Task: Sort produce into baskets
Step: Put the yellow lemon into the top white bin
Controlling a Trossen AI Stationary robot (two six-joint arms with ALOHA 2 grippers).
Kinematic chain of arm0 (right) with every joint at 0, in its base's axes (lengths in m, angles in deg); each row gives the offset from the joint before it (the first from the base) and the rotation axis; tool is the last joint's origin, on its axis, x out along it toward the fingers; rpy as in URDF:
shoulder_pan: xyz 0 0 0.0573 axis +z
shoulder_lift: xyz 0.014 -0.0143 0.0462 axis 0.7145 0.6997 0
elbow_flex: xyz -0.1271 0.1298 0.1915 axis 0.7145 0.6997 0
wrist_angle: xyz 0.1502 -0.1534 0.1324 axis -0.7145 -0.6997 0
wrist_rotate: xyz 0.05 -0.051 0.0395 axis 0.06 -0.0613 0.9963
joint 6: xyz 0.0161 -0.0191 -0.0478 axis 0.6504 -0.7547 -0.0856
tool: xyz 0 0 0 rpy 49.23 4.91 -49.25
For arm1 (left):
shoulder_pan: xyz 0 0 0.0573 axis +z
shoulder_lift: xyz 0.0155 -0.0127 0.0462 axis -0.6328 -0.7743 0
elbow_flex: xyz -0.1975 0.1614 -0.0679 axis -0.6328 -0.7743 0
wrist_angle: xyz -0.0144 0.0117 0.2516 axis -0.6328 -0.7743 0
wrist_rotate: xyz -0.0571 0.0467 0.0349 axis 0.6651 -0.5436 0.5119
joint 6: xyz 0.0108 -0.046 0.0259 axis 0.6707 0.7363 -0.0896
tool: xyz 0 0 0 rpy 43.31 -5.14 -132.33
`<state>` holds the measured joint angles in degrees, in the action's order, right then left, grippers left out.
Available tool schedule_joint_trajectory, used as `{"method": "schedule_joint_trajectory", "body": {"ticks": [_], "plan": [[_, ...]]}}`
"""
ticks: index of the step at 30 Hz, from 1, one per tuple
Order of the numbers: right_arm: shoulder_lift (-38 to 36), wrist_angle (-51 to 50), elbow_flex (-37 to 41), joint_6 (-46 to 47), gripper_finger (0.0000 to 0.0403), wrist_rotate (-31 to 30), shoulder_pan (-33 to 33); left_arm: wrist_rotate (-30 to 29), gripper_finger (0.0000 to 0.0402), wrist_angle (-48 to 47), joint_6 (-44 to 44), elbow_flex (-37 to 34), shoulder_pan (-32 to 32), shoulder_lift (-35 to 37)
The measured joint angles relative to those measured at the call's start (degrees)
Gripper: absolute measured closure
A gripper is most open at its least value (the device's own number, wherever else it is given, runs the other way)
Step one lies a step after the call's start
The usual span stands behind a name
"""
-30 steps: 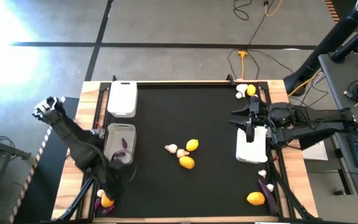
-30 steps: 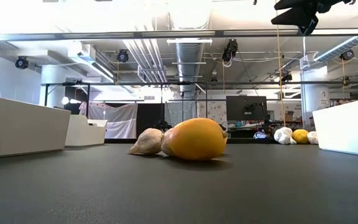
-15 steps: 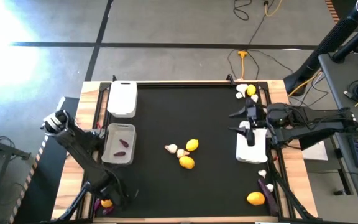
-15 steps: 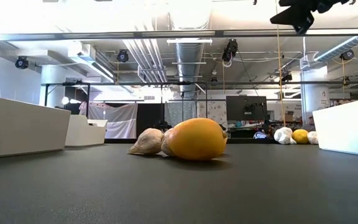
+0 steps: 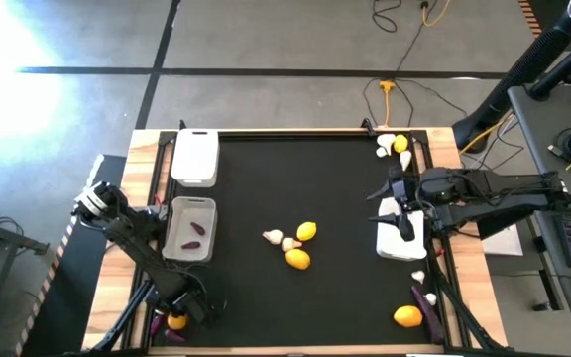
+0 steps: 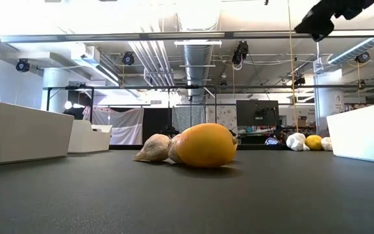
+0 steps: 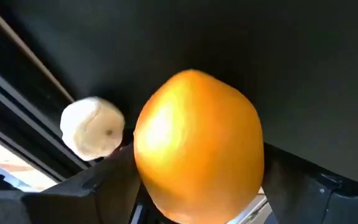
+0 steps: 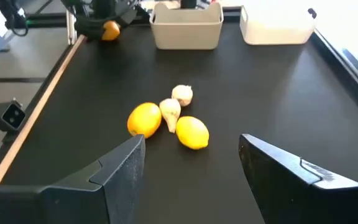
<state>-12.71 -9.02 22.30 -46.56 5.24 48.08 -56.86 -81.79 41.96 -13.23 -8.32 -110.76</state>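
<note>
At the table's near-left corner lies an orange citrus, and my left gripper has its fingers standing open on either side of it. A white garlic bulb and a purple eggplant lie beside it. My right gripper hangs open and empty above the right basket. The middle-left basket holds two eggplants. The far-left basket stands behind it. Two citrus and two garlic bulbs lie at mid-table. My left gripper comes at the citrus slanting down from above. One finger stands at each of its two sides, and no gap shows between them and the fruit. Whether they touch it I cannot tell. The citrus lies on the table.
Garlic and a citrus lie at the far-right corner. At the near right are a citrus, an eggplant and garlic. The wooden rim runs close beside the left gripper.
My left gripper has swung from beside the middle-left basket toward the near-left corner, gone down and rolled, and now has its fingers around the citrus. The citrus has stayed in place. My right gripper has tipped a little more downward over the right basket.
</note>
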Motion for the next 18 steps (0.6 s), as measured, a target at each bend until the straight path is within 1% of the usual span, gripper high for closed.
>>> {"method": "schedule_joint_trajectory", "body": {"ticks": [3,5,7,10,13,15,16,18], "plan": [[0.0,-1.2,0.0,-0.1,0.0151,0.2,0.0,-1.7,0.0145,0.5,-0.7,0.2,0.7,0.1],[0.0,-2.3,-0.4,-0.9,0.0155,0.2,0.0,-1.8,0.0166,0.5,-1.4,0.2,1.0,0.1],[0.0,-2.2,-0.7,-2.1,0.0159,0.4,0.0,-3.1,0.0185,0.3,-1.7,0.8,1.4,0.1],[0.0,-2.3,-1.1,-3.6,0.0165,0.6,0.0,-11.8,0.0189,0.0,-2.8,4.7,2.8,0.3],[0.0,-2.1,-1.5,-5.2,0.0167,1.7,0.0,-25.2,0.0189,-1.1,-7.1,11.2,5.0,0.6],[0.3,-2.2,-1.6,-6.2,0.0167,1.9,0.0,-32.4,0.0189,-2.6,-14.1,15.2,7.4,-0.2],[0.7,-2.1,-1.6,-6.7,0.0166,2.0,0.0,-34.7,0.0189,-3.1,-18.8,17.1,8.9,-1.0],[1.8,-2.2,-1.6,-7.1,0.0164,2.1,0.0,-36.0,0.0190,-4.8,-27.2,20.6,13.1,-3.4]]}}
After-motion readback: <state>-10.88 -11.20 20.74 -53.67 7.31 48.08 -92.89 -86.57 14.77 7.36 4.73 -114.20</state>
